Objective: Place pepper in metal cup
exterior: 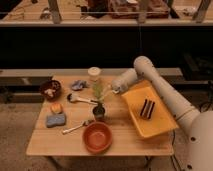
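The gripper (107, 93) hangs over the middle of the table (125, 142), clamped on the pepper (98, 91), which it holds upright with its lower end in the metal cup (99, 111). The orange bowl (97, 137) sits near the front edge, the yellow tray (160, 125) toward the right edge.

Tool (103, 94) holding pepper (97, 91) in metal cup (99, 111).

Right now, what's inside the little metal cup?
The pepper stands in the metal cup, at the pincer. The cup's inside looks dark; its bottom is hidden by its wall.
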`<state>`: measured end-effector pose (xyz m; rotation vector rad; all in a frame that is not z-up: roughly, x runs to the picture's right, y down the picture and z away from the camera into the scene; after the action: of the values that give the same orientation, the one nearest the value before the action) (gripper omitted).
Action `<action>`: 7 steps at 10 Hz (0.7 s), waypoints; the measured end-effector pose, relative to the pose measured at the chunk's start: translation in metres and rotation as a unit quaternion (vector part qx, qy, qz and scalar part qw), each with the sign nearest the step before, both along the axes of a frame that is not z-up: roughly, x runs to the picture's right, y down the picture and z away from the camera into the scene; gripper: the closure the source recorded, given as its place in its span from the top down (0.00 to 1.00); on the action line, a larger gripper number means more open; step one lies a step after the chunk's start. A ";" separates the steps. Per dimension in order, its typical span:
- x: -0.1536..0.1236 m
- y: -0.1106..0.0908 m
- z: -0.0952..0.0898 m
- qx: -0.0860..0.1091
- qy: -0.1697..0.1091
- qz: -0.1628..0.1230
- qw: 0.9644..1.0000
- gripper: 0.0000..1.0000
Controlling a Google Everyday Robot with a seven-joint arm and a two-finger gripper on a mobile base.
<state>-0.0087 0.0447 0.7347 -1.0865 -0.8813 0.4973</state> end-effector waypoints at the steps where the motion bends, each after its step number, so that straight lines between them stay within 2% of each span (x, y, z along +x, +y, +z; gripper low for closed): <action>1: -0.001 0.000 0.003 0.000 -0.002 0.001 1.000 0.00; 3: -0.006 0.000 0.010 -0.001 -0.005 0.002 1.000 0.02; 5: -0.005 0.004 0.019 -0.004 -0.002 0.004 1.000 0.16; 7: -0.003 0.010 0.028 -0.007 0.004 0.008 1.000 0.39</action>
<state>-0.0118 0.0550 0.7629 -1.0897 -0.8803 0.5205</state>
